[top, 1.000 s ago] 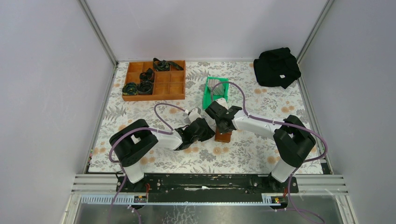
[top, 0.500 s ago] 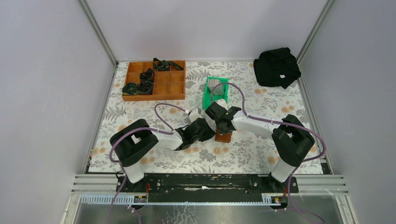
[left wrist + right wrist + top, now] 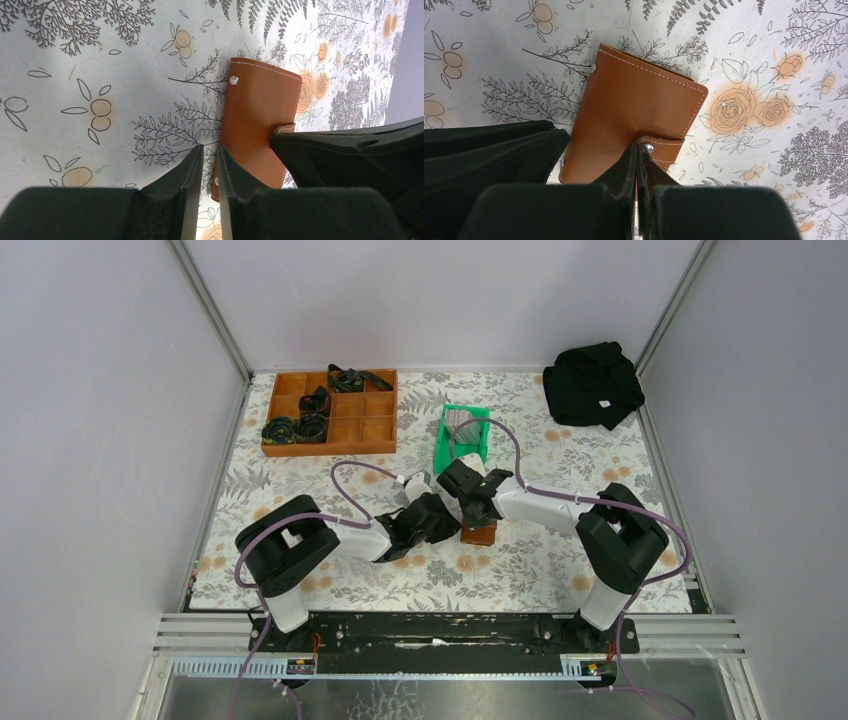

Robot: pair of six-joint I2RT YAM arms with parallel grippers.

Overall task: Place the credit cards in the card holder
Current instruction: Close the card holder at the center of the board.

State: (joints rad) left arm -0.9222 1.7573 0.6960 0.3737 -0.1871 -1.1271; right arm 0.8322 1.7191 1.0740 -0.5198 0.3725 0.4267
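Note:
The brown leather card holder (image 3: 481,534) lies folded shut on the floral table, between both grippers; it also shows in the left wrist view (image 3: 260,110) and the right wrist view (image 3: 634,105). My right gripper (image 3: 638,146) is shut on its snap tab (image 3: 666,148) and shows from above (image 3: 474,512). My left gripper (image 3: 210,147) is nearly closed with a thin gap, empty, its tips straddling the holder's left edge; it shows from above (image 3: 448,520). The grey credit cards (image 3: 464,424) stand in the green bin (image 3: 447,452).
A wooden compartment tray (image 3: 352,430) with black items stands at the back left. A black cloth bundle (image 3: 592,383) lies at the back right. The green bin is just behind the right gripper.
The right arm's elbow has shifted slightly to the left. The card holder and the left arm have not visibly moved.

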